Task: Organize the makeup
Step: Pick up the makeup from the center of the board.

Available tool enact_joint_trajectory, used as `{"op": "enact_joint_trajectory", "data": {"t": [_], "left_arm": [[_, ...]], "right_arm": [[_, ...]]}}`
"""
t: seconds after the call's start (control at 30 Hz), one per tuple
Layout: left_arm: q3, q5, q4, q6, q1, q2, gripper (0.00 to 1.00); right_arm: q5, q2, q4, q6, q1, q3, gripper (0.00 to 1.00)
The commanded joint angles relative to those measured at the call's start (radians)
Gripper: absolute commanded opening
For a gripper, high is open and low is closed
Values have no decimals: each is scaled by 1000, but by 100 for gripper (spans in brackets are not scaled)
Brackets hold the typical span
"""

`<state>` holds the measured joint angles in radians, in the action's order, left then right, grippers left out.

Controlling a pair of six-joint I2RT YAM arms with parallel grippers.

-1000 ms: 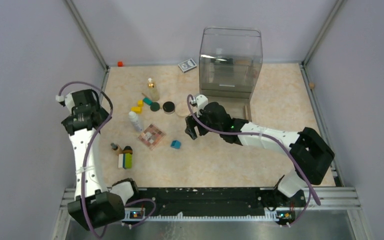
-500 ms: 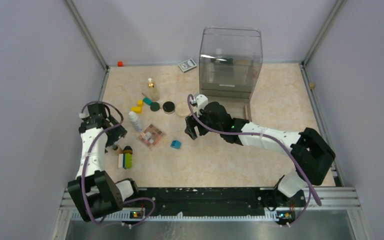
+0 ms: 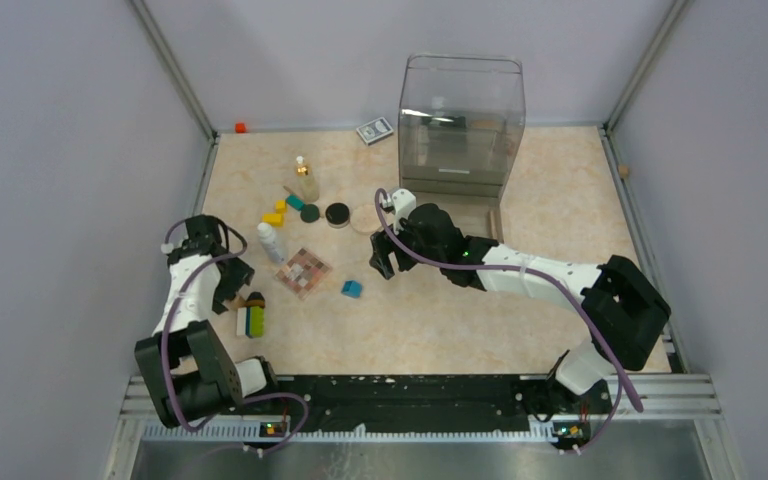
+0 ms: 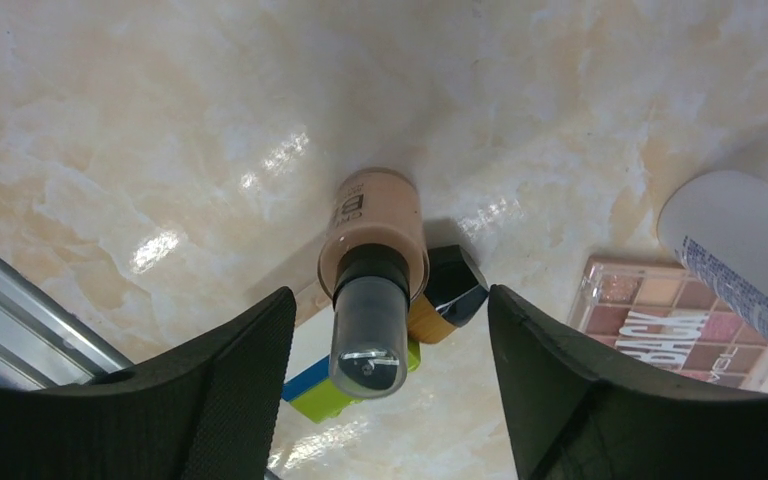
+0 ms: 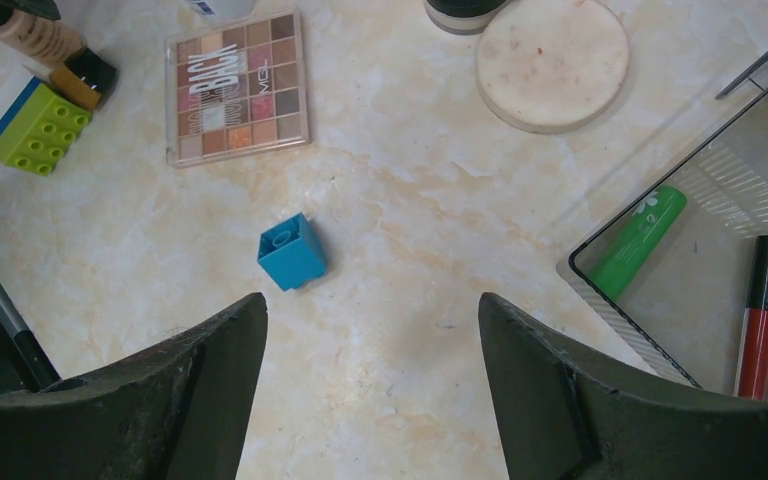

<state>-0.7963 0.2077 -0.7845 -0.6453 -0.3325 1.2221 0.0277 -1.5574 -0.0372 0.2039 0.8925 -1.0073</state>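
A tan tube [image 4: 372, 235] with a dark cap stands upright between the fingers of my left gripper [image 4: 390, 300]. The jaws are open, with a gap on each side of it. In the top view this gripper [image 3: 222, 285] is low at the table's left. To its right are the white bottle [image 3: 272, 242] and the pinkish checkered palette [image 3: 303, 272]. Farther back are the gold-capped clear bottle [image 3: 305, 180], the black round compact [image 3: 337, 213] and the beige round disc [image 3: 364, 220]. My right gripper [image 3: 380, 262] hangs open over bare table.
A blue cube [image 5: 291, 252] lies just ahead of the right fingers. A green-and-blue block [image 4: 340, 385] and a black-and-wood piece [image 4: 450, 300] lie beside the tube. A clear tray [image 5: 600, 285] holds a green tube [image 5: 638, 240] and a red lip gloss [image 5: 760, 320]. A tall clear container [image 3: 460, 125] stands at the back.
My left arm has swung down and toward the near edge, bringing its gripper around the tan tube, and its jaws have narrowed a little. The right arm has not moved.
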Motion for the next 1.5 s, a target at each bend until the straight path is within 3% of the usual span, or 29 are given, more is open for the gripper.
{"op": "enact_joint_trajectory", "data": {"t": [0.0,0.4,0.67,0.93,1.13,1.47], "left_arm": [[8,34,69,-32,-5,32,73],[-2,96,101,-22,-6,70,56],[18,75,121,-16,-7,79,37],[62,-82,143,-7,-5,61,19],[138,-202,129,-20,3,7,15],[157,-223,112,-180,287,2,14]], "right_arm": [[-4,45,-29,-8,-6,3,76],[-17,41,-23,-16,-8,0,76],[-17,40,-23,-16,-9,0,76],[-18,38,-24,-16,-8,-2,76],[-21,36,-21,-18,-8,-4,76],[-22,30,-21,-17,-8,-9,76]]}}
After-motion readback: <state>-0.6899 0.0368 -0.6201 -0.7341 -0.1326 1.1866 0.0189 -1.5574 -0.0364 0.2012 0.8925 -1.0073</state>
